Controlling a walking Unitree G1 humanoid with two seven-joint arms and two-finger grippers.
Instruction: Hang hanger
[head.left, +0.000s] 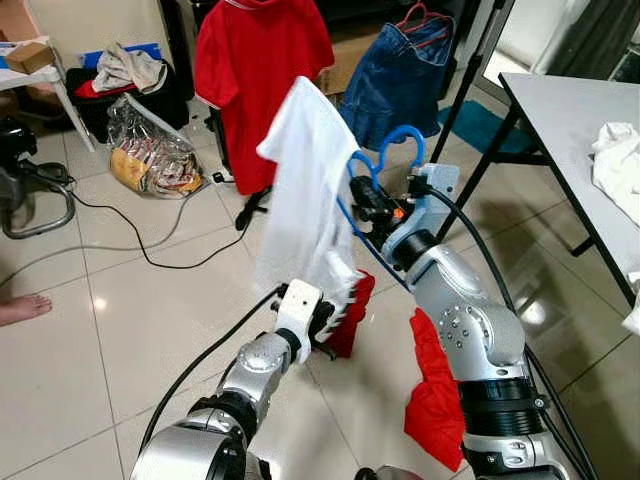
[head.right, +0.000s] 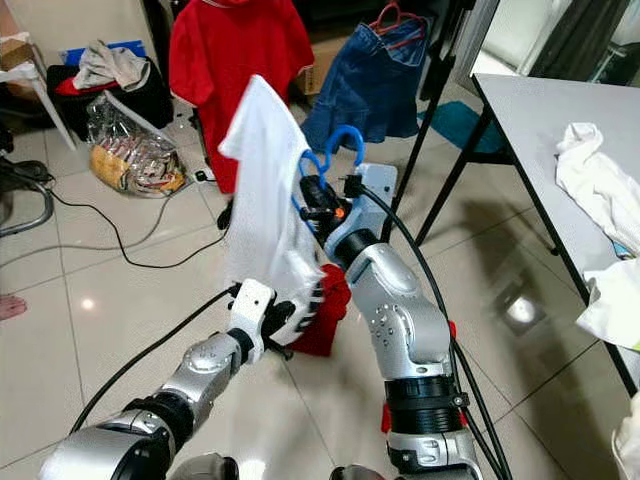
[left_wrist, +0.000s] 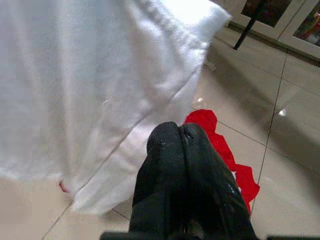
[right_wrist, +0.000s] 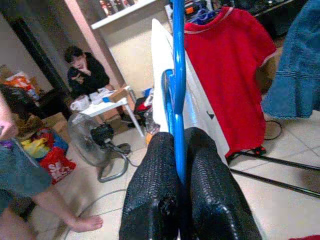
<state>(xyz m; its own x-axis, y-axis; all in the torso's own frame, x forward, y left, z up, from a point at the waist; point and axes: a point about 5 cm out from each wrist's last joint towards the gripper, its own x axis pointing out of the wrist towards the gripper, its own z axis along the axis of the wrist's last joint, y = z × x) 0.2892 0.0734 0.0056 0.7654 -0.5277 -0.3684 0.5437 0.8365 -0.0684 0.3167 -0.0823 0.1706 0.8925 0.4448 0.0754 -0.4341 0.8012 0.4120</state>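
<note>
In the left eye view, the right gripper (head.left: 372, 205) is raised in front of the robot and clamped on a blue hanger (head.left: 385, 150), whose hook curls upward above the fingers; a white shirt (head.left: 305, 190) drapes from the hanger toward the robot's left and hangs down to the left gripper (head.left: 335, 325), which sits low at the shirt's bottom edge. Beyond them a red shirt (head.left: 255, 60) and a denim garment (head.left: 400, 80) already hang on a rack at the back, so the hanger has to travel forward and up from the right gripper, which is the arm carrying it. A red cloth (head.left: 435, 400) lies on the tiled floor (head.left: 120, 330) beside the right arm, and a grey table (head.left: 570, 110) stands to the right. The right eye view shows the same layout, with the hook pointing up and away toward the hung clothes. In the left wrist view the fingers (left_wrist: 175, 165) are pressed together with nothing clearly between them, the white hem just ahead and more red cloth on the floor past it. In the right wrist view the two fingers (right_wrist: 155, 195) pinch the blue wire, which runs straight up along their line, with the white shirt behind it, the red shirt farther off, and a person (right_wrist: 85, 72) seated at the back.
</note>
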